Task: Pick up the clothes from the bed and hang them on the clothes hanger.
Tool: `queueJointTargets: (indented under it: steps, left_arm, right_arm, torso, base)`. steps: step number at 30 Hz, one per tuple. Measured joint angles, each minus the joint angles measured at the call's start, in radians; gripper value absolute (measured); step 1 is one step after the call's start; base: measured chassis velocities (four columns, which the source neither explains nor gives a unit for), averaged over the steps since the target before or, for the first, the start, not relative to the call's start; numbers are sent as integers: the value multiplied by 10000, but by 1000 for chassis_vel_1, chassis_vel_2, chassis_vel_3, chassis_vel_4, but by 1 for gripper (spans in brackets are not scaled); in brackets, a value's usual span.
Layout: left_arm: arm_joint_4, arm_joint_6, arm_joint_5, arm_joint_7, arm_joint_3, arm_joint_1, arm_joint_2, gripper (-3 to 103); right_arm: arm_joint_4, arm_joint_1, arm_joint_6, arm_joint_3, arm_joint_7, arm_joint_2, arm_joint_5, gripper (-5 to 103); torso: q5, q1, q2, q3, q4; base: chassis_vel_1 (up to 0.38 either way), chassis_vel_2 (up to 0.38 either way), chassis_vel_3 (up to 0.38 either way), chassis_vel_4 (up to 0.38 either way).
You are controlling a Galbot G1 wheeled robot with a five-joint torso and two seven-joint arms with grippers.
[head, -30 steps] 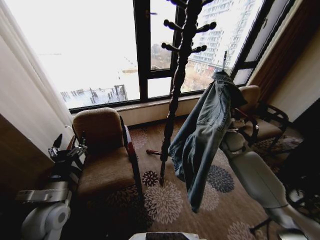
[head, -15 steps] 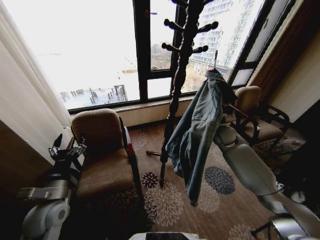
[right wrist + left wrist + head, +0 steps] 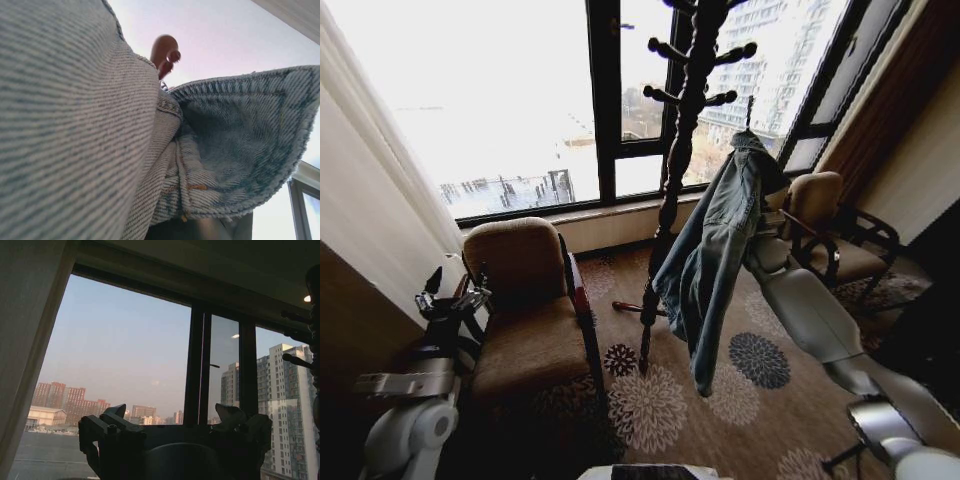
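Right arm held the denim jacket [image 3: 715,255] up beside the coat rack [image 3: 678,150]; its end effector was prob hidden behind fabric, grip can't tell. Left end effector [image 3: 175,427] sat wide open by the armchair [image 3: 530,310].

Head high; wrists skyward, window [image 3: 520,100] shared.

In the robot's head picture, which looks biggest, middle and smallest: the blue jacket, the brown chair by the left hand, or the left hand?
1. Brown chair and denim jacket look about alike, too close to rank; the jacket hangs nearer the camera.
2. Left hand, clearly smallest, beside the chair.
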Motion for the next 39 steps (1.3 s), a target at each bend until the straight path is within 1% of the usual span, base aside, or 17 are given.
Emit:
queueJointTargets:
  steps: [8, 13, 19, 25, 39]
  left_arm:
    - [35, -3, 38, 8, 44, -54, -6, 100]
    - [36, -4, 52, 23, 46, -33, 14, 100]
    - [36, -4, 57, 47, 62, -45, -25, 100]
    - [56, -26, 48, 61, 67, -64, -19, 100]
    - [137, -56, -45, 90, 3, -70, 128, 100]
  right_arm:
    - [1281, -849, 3, 114, 6, -12, -158, 17]
    - [1550, -971, -13, 294, 20, -113, -273, 17]
    - [1516, -734, -123, 409, 61, -406, -153, 17]
    - [1278, -631, -198, 495, 88, -526, -34, 17]
    - [136, -250, -164, 286, 143, -181, -96, 17]
  torso:
    - [2, 0, 0, 0, 1]
    - [0, -1, 0, 0, 1]
    - [1, 0, 0, 0, 0]
    - [1, 0, 0, 0, 0]
    - [2, 1, 0, 0, 1]
  base:
    - [0, 0, 0, 0]
    - [0, 0, 0, 0]
    - [0, 0, 0, 0]
    - [0, 0, 0, 0]
    - [0, 0, 0, 0]
